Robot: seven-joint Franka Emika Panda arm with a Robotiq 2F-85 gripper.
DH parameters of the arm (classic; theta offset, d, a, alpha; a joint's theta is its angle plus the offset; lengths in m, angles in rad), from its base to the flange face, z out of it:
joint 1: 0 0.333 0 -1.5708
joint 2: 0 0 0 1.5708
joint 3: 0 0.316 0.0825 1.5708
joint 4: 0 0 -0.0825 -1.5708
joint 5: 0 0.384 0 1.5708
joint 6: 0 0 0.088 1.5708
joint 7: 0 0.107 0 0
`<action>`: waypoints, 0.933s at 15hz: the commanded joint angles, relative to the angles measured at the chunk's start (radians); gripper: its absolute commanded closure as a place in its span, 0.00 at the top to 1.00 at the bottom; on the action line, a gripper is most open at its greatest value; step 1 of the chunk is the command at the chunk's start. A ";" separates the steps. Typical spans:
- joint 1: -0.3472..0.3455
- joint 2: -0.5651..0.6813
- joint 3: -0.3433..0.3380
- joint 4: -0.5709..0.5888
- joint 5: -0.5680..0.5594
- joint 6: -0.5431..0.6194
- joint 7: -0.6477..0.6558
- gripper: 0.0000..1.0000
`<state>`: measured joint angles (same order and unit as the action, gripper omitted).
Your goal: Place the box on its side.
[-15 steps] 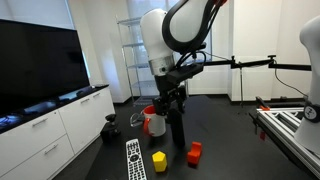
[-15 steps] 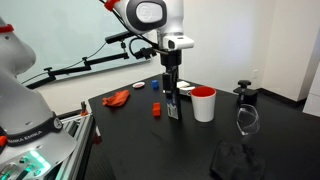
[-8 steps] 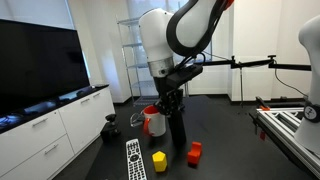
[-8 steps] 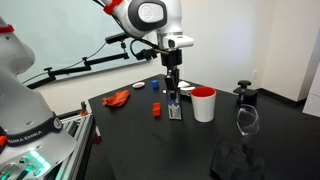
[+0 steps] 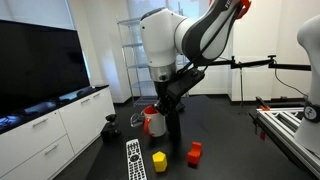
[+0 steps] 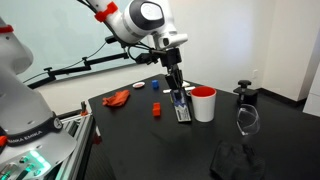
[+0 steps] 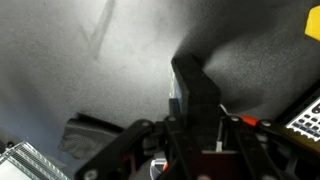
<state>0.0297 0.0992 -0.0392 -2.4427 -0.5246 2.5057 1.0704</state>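
We're in close now: the Robotiq gripper [image 6: 178, 90] sits over the tall, narrow, mostly black rectangular box [image 6: 182, 106], its fingers [image 7: 160, 135] drawn narrow and clamped on the box's upper end. The wrist view shows them pressed to either flank with no gap. Why so high a hold? My guess is leverage, since a grip at the top lets the arm swing the box over about its bottom edge. The box is already off vertical, with its top toward eleven o'clock and its foot toward five in an exterior view. The lower end is at or just above the black surface [image 6: 130, 132] — I cannot tell which. The neighbours matter here. The red-and-white mug-like pot [image 6: 204, 104] stands just beside the box at three o'clock, so going down that way would knock it. The lean runs the other way, which looks sensible, though the small red block [image 6: 157, 110] waits near at nine o'clock. In an exterior view the small yellow block [image 5: 158, 160] lies at seven o'clock of the box, with a grey remote control [image 5: 134, 158] just beside it. I'd call this midway — gripped and tipped, not yet on its side.
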 commanded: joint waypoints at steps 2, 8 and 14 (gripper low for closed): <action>0.028 0.000 -0.016 -0.019 -0.185 0.016 0.307 0.08; 0.034 -0.009 -0.005 -0.021 -0.191 0.023 0.530 0.08; 0.051 0.011 -0.003 0.013 -0.438 -0.024 0.928 0.08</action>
<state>0.0649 0.1029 -0.0396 -2.4495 -0.8405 2.5086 1.8033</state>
